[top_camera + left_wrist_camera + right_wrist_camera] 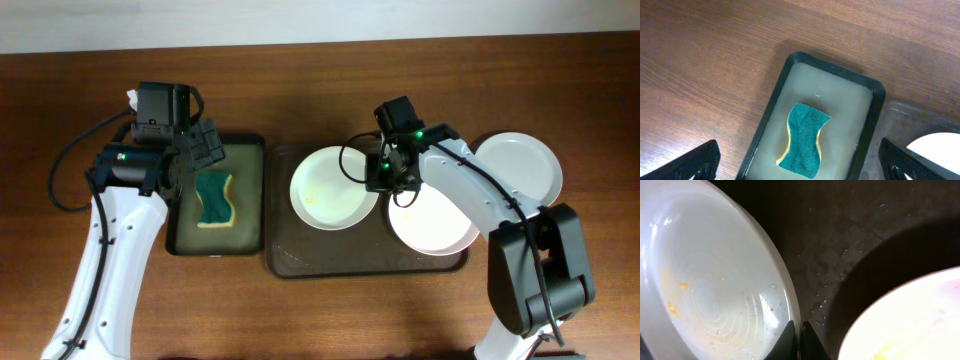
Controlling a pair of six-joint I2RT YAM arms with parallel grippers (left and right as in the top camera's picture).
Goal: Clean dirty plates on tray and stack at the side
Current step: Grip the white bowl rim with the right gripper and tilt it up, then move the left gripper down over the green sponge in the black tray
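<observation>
Resting on the tray (pixel 300 252) are two white plates, side by side and apart. The left plate (pixel 325 190) sits at the tray's left half. The right plate (pixel 432 230) sits at its right half, partly under the right arm. A third plate (pixel 520 165) lies on the bench (pixel 320 90) just off the tray's right end.

Right hand (pixel 385 180): positioned over the tray's middle, at the left plate's right rim. In the wrist view its fingers (pixel 787 342) stand almost together, with only a thin slit between them, and the rim runs into that slit. It appears clamped on the rim. Yellow smears show inside the left plate, and a faint yellow patch shows on the right plate's edge. Fine droplets dot the tray floor between the two plates.

Left hand (pixel 205 150): positioned over a small tray (pixel 875 125) that lies just off the main tray's left end. Its fingers are spread wide and hold nothing. A green sponge (pixel 804 140) with a yellow edge lies flat in the small tray, below the hand.
</observation>
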